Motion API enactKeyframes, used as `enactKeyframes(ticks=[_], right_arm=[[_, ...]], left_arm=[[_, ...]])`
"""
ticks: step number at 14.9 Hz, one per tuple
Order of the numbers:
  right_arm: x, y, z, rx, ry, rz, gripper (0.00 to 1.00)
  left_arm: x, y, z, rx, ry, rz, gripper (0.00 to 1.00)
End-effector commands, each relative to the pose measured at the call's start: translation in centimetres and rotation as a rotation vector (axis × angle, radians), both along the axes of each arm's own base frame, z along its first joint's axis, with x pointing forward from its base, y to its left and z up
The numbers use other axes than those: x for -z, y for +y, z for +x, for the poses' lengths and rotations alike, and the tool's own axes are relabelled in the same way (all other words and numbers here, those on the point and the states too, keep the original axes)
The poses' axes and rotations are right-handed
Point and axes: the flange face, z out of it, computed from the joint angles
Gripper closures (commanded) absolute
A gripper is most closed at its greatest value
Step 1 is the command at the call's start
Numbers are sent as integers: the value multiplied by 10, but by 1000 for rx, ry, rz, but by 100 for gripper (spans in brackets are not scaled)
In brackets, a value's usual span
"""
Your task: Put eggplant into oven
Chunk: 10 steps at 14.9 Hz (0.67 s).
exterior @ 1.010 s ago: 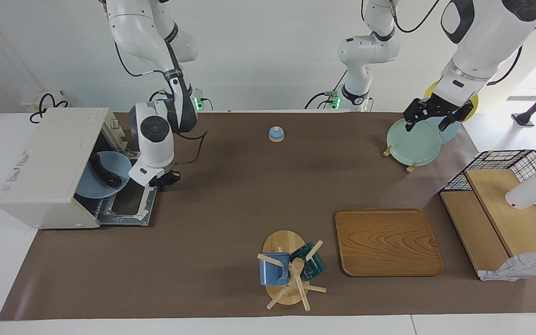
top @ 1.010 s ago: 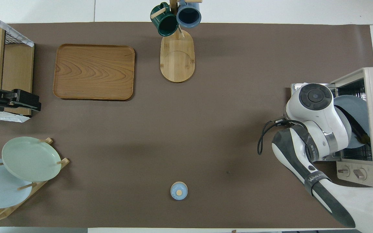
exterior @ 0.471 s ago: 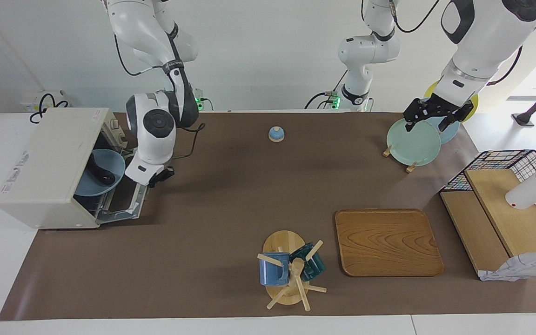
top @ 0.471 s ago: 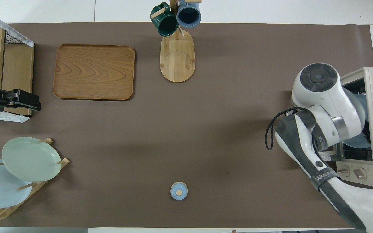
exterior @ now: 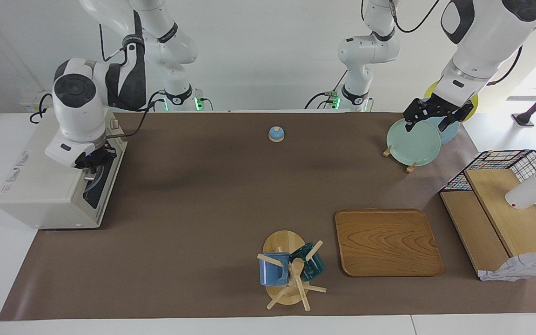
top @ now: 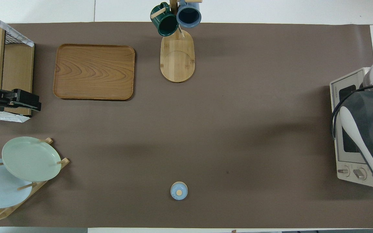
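The cream-white oven (exterior: 40,181) stands at the right arm's end of the table, its dark glass door (exterior: 102,182) closed upright. The eggplant is hidden inside it. My right gripper (exterior: 90,164) is shut and sits at the door's top edge, above the oven's front. In the overhead view the right arm covers much of the oven (top: 348,152) and hides the gripper. My left gripper (exterior: 426,125) hangs open and holds nothing over the plate rack at the left arm's end, where that arm waits; the left gripper (top: 28,101) also shows from above.
A small blue bell (exterior: 276,134) sits near the robots at mid-table. A mug tree (exterior: 289,272) and a wooden tray (exterior: 387,242) lie farther out. Plates (exterior: 412,142) stand in a rack, beside a wire basket with wooden shelves (exterior: 505,218) and a white bottle (exterior: 531,190).
The oven door swung up from lying open to closed, and the right gripper rose with it to the door's top edge. The blue plate and eggplant inside went out of sight.
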Motion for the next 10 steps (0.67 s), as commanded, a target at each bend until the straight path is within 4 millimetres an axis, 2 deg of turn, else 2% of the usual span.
enactKeyframes(ticks=[1, 3, 5, 6, 8, 9, 10], right_arm=[[-18, 8, -9, 34, 15, 76, 100], [-60, 22, -12, 104, -13, 228, 86], [-96, 42, -11, 129, -29, 289, 74], [-110, 51, -13, 148, -34, 294, 68], [-123, 58, -17, 195, -16, 339, 52], [-122, 59, -20, 241, -7, 344, 29], [-122, 60, -25, 279, -10, 341, 0]], left_arm=[[-2, 3, -1, 8, -4, 14, 0], [-2, 3, -1, 8, -4, 14, 0], [-2, 3, -1, 8, -4, 14, 0], [-2, 3, -1, 8, -4, 14, 0], [-2, 3, -1, 8, -4, 14, 0], [-2, 3, -1, 8, -4, 14, 0], [-2, 3, -1, 8, -4, 14, 0]])
